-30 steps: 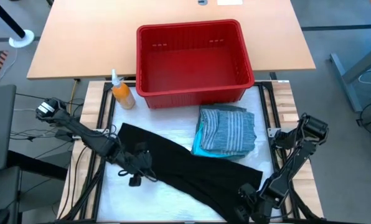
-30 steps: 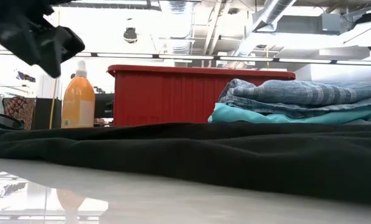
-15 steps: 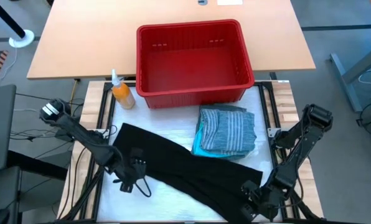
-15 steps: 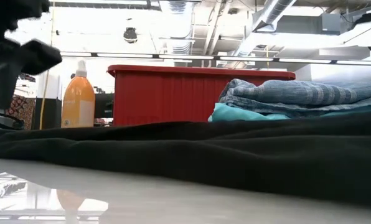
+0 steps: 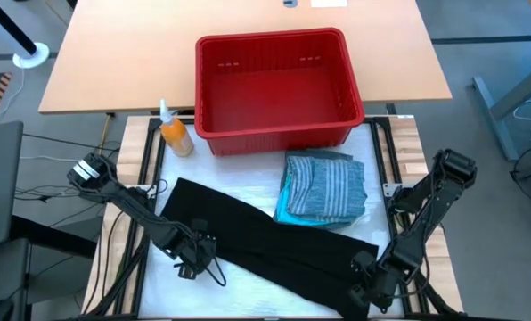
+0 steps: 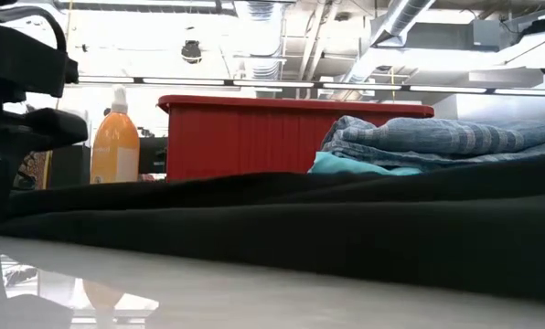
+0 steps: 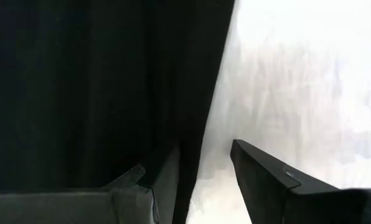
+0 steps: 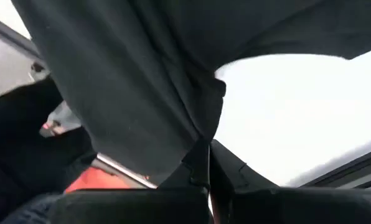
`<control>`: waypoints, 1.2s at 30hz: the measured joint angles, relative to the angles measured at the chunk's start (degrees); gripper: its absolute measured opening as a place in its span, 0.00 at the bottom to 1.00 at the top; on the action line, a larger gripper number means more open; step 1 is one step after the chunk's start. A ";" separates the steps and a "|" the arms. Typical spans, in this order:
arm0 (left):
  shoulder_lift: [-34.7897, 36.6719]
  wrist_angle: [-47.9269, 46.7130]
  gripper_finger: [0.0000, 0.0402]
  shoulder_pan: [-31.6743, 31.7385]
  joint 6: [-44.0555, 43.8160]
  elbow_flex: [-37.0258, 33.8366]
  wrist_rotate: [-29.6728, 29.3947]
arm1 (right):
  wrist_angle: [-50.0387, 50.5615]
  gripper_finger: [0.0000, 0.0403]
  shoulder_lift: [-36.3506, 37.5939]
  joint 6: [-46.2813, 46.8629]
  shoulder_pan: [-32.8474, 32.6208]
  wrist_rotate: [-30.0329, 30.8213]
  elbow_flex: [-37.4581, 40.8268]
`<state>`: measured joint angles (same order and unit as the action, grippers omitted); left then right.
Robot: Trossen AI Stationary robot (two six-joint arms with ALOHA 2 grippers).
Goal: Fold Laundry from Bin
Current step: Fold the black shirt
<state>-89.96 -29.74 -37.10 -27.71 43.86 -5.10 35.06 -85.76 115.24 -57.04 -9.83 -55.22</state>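
While limp and floppy, black garment (image 5: 274,245) best taken at edges: right gripper (image 8: 201,163) clamped on hem, left gripper (image 7: 204,171) parted astride edge.

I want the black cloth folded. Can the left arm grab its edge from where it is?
Probably yes. The left gripper sits open right at the edge of the black cloth, one finger over it, one on the bare table. Nothing is in between.
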 joint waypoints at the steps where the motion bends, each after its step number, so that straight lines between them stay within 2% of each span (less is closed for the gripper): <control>1: 0.46 -0.13 0.35 0.18 -0.33 0.01 -0.07 | -0.02 0.05 0.00 -0.06 0.19 -0.05 0.00; 8: 2.26 -4.67 0.35 1.16 -2.82 -0.16 2.96 | 3.72 0.20 0.00 -4.78 2.37 0.10 0.00; 11: 2.32 -6.74 0.35 1.16 -3.01 -0.14 3.90 | 3.07 0.29 0.00 -7.15 3.59 -2.11 0.02; 14: 2.43 -6.64 0.35 1.20 -3.03 -0.14 4.44 | -5.18 0.37 -0.02 -6.03 2.95 -3.55 0.09; 17: 2.50 -6.03 0.35 1.20 -3.21 -0.14 4.44 | -18.22 0.45 -0.68 -4.06 0.05 3.36 -0.07; 20: 2.52 -4.77 0.35 1.20 -4.02 -0.14 3.89 | -20.10 0.50 -2.63 0.16 -2.51 6.49 -0.10; 23: 2.54 -3.70 0.35 1.20 -4.52 -0.16 3.55 | -17.31 0.52 -4.97 7.67 -4.51 7.38 0.07; 25: 2.54 -3.32 0.35 1.20 -4.51 -0.16 3.74 | -19.39 0.53 -6.74 9.81 -5.81 10.81 0.07; 27: 2.54 -3.41 0.35 1.20 -4.52 -0.16 4.08 | -24.32 0.54 -8.59 9.63 -6.55 13.44 0.07; 30: 2.54 -3.41 0.35 1.20 -4.52 -0.16 4.46 | -30.09 0.54 -11.65 9.31 -6.77 14.33 -0.02; 36: 2.54 -3.35 0.35 1.20 -6.03 -0.16 5.17 | -35.56 0.54 -16.72 8.77 -6.74 17.36 0.04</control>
<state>-87.42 -33.09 -35.90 -33.74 43.70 0.07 -0.50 -102.47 124.01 -63.78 7.52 -55.18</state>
